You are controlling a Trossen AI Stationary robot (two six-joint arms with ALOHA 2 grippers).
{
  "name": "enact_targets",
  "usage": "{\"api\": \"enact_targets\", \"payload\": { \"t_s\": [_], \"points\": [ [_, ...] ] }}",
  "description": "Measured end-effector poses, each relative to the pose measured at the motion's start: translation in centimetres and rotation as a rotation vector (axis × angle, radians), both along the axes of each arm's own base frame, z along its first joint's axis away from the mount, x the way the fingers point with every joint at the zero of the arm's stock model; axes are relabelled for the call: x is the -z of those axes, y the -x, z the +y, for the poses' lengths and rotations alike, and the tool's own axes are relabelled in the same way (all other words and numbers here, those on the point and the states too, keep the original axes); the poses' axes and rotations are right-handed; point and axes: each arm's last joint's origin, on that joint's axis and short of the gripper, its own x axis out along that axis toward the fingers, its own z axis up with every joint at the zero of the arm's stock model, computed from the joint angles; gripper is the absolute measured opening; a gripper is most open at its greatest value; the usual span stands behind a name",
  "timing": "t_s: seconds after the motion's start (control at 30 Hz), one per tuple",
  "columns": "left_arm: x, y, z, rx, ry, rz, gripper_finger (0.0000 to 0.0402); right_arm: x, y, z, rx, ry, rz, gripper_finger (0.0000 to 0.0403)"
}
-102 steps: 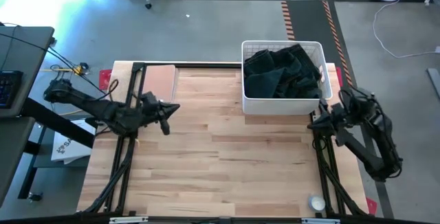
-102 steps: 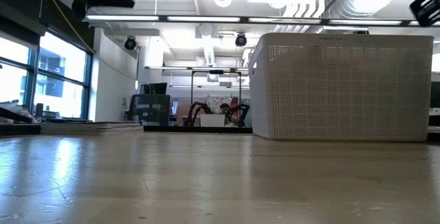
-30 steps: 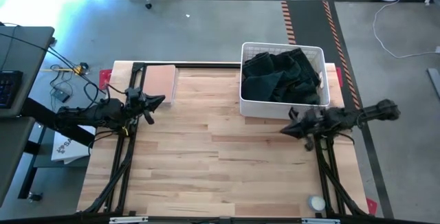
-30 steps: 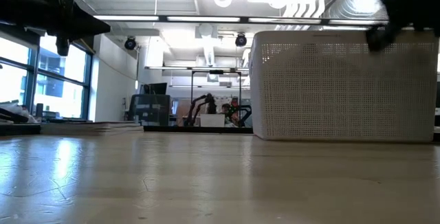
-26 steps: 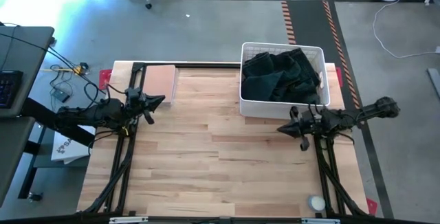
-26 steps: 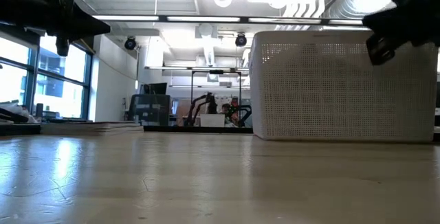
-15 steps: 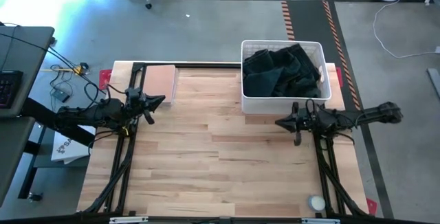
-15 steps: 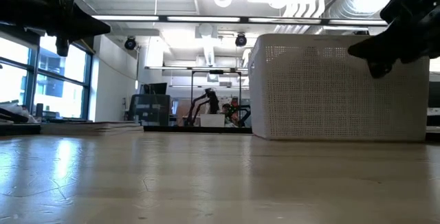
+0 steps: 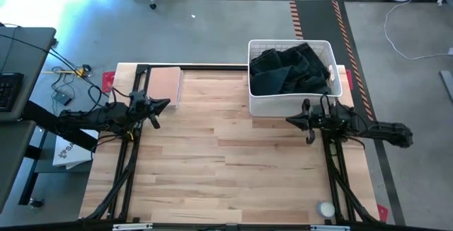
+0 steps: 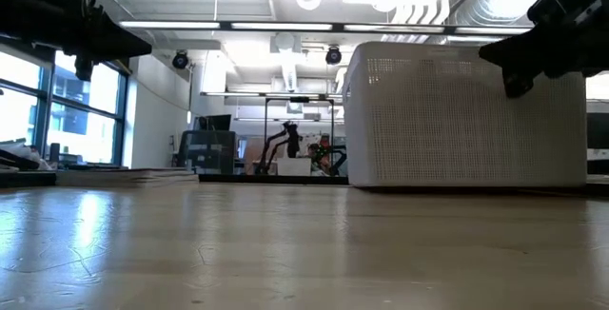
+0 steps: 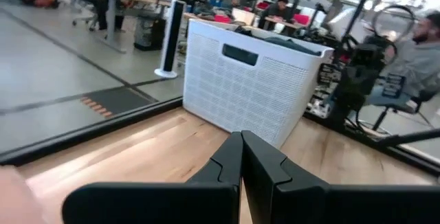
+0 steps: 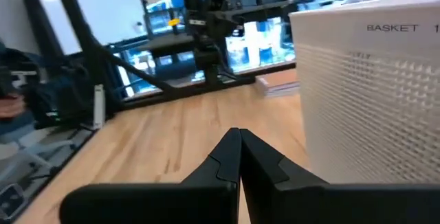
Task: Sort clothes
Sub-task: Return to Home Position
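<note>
Homing was the step in hand: you had the clothes (image 9: 287, 71) piled inside the white basket (image 9: 290, 44) at the table's (image 9: 226, 167) far right corner. Your left gripper (image 9: 164, 104) hung over the left edge. Your right gripper (image 9: 290, 121) hovered near the right edge, just in front of the basket. Both had their fingers pressed together. The next move likely called only for parking each arm.

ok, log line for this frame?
dark clothes in white plastic lattice basket | left gripper shut, near flat tan board | right gripper shut, at basket front
</note>
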Motion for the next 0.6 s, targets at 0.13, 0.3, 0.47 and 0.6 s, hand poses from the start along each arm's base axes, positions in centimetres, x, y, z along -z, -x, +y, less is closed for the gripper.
{"api": "enact_targets", "payload": {
  "t_s": [0.13,0.3,0.47,0.6],
  "points": [
    [-0.1,0.0,-0.1,0.024,-0.063,0.024,0.0,0.3,0.0,0.0,-0.032,-0.036,-0.064,0.0],
    [0.2,0.0,0.0,0.006,-0.068,0.063,0.0,0.1,-0.1,0.1,-0.045,-0.026,-0.079,0.0],
    [1.0,-0.2,-0.1,0.036,-0.094,0.107,0.0,-0.2,0.0,0.0,0.005,0.034,-0.109,0.0],
    [3.1,-0.7,-0.1,0.017,-0.09,0.158,0.0,0.2,-0.1,0.0,0.013,0.057,-0.067,0.0]
  ]
}}
